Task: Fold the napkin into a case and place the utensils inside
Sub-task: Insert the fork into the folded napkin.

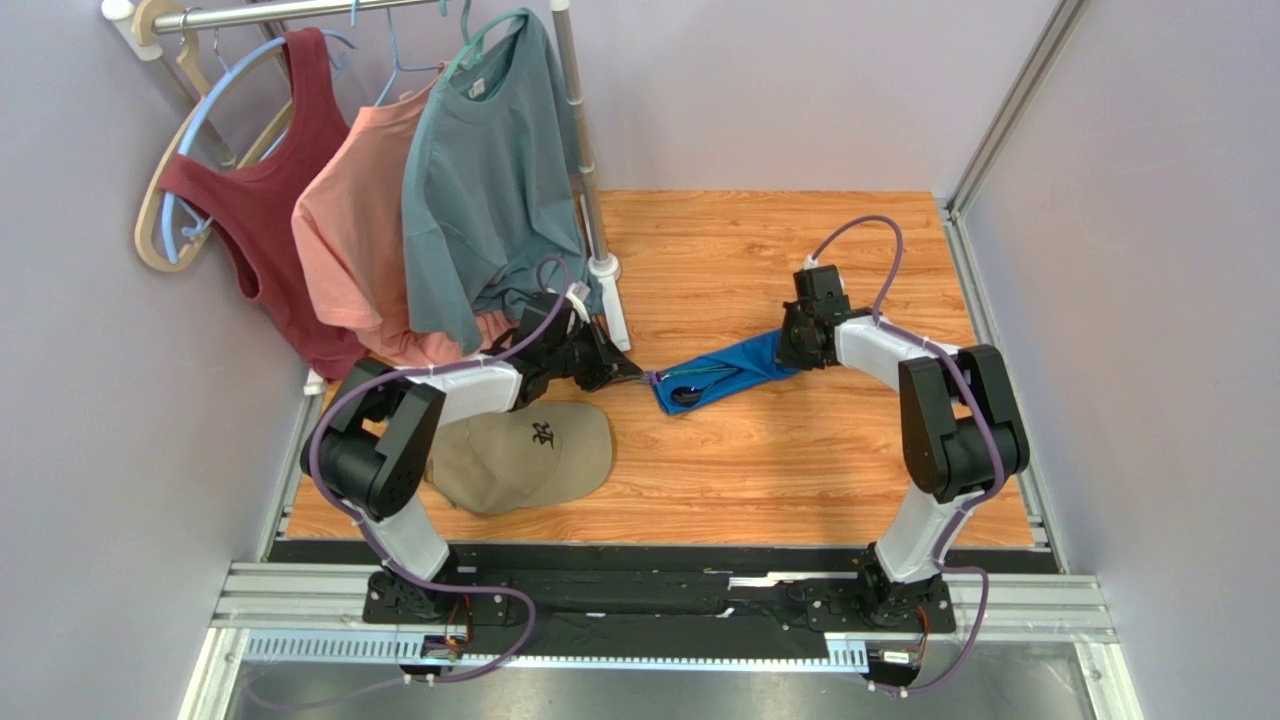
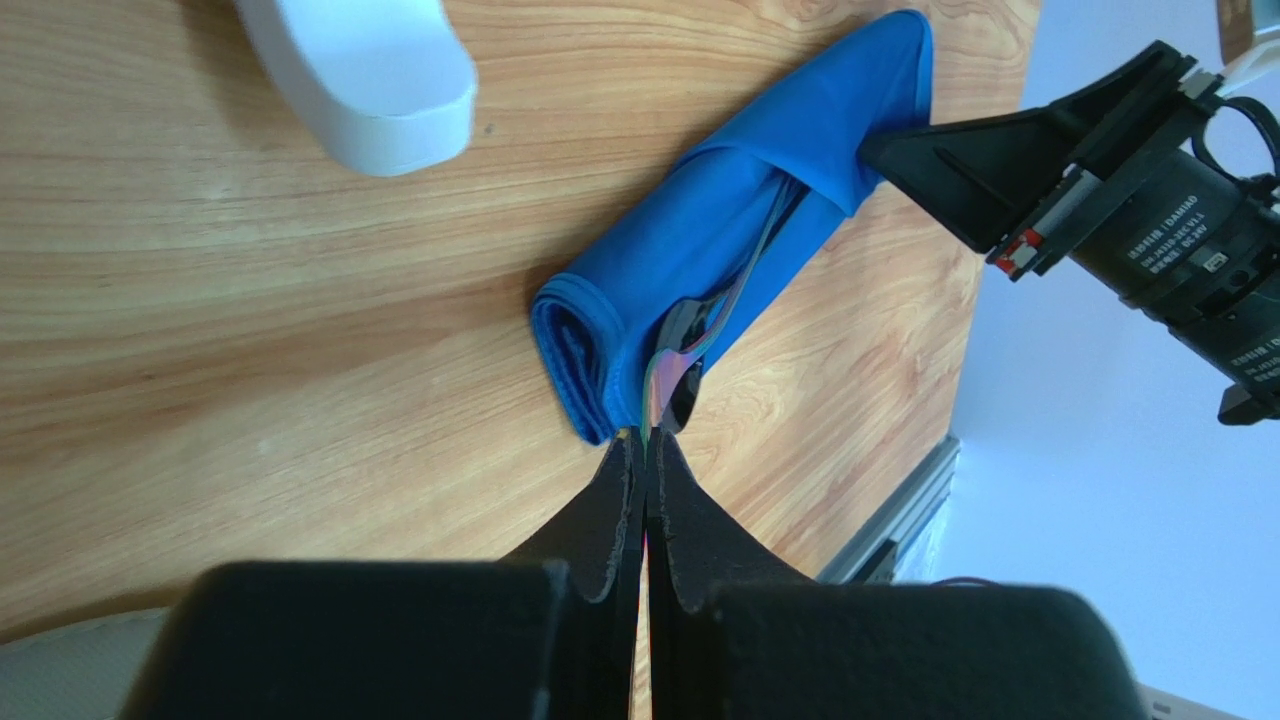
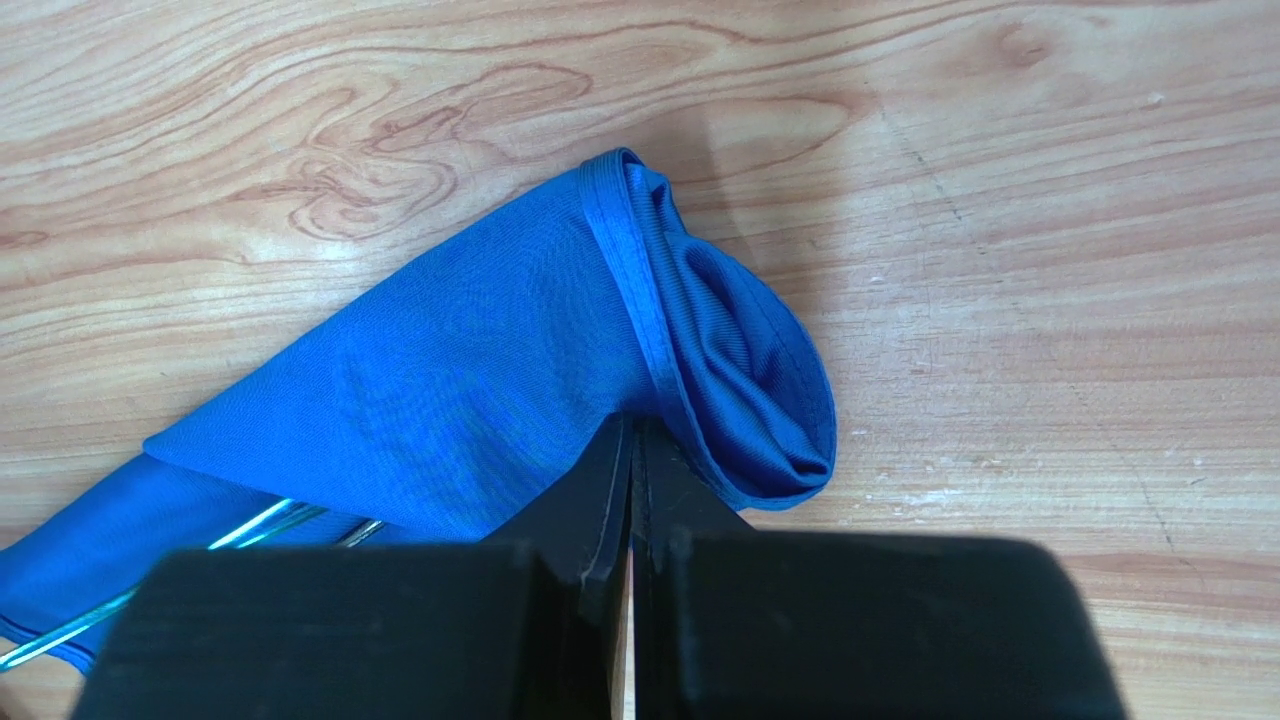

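Napkin (image 1: 736, 368) one; utensils (image 2: 666, 383) two; left tool (image 2: 646, 444), right napkin (image 3: 631, 438).

Right claw (image 3: 631, 438) closed on folded blue napkin (image 3: 451, 375), wooden table (image 3: 992, 225) beneath; utensils (image 3: 278, 524) show lower left

Count on the table: two arms, one napkin, two utensils, one cap, three garments.

There are two arms, the left arm (image 1: 451, 393) and the right arm (image 1: 939, 405). Each ends in one gripper, so two in all: the left gripper (image 1: 639, 371) and the right gripper (image 1: 792, 354). One blue napkin (image 1: 732, 371) lies near the centre as a single folded pouch. Two utensils show at its mouth: one dark-bowled spoon (image 1: 684, 398) and one purplish fork (image 2: 657, 393). One tan cap (image 1: 523, 455) sits at eight o'clock. Three garments hang at ten to eleven o'clock: one maroon tank top (image 1: 278, 225), one salmon T-shirt (image 1: 353, 240) and one grey-teal T-shirt (image 1: 481, 195). They hang from one rail (image 1: 271, 15) on one upright pole (image 1: 579, 135). The hangers overlap too much to count. There is one wooden table (image 1: 751, 465).
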### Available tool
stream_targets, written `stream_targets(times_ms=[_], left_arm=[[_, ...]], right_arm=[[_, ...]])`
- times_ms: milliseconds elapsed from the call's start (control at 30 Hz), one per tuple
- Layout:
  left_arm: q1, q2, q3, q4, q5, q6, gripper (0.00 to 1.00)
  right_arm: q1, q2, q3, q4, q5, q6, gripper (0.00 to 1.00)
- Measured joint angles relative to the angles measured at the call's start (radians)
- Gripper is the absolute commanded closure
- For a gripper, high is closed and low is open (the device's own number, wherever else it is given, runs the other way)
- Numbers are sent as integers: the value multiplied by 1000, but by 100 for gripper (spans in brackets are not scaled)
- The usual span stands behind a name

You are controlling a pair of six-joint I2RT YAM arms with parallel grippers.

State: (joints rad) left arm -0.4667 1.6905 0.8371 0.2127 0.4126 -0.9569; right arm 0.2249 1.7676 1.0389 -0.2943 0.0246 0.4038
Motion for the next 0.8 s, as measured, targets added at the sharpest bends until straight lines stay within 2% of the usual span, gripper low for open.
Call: stream_targets(times_ms=[433,800], left_arm=[[-99,59,-17,183,-145,-111,100],[-136,157,8,294,-183,-162,100]], right_arm=[[-1,5,2,4,0,18,100],[-2,13,10,7,-4,18,100]])
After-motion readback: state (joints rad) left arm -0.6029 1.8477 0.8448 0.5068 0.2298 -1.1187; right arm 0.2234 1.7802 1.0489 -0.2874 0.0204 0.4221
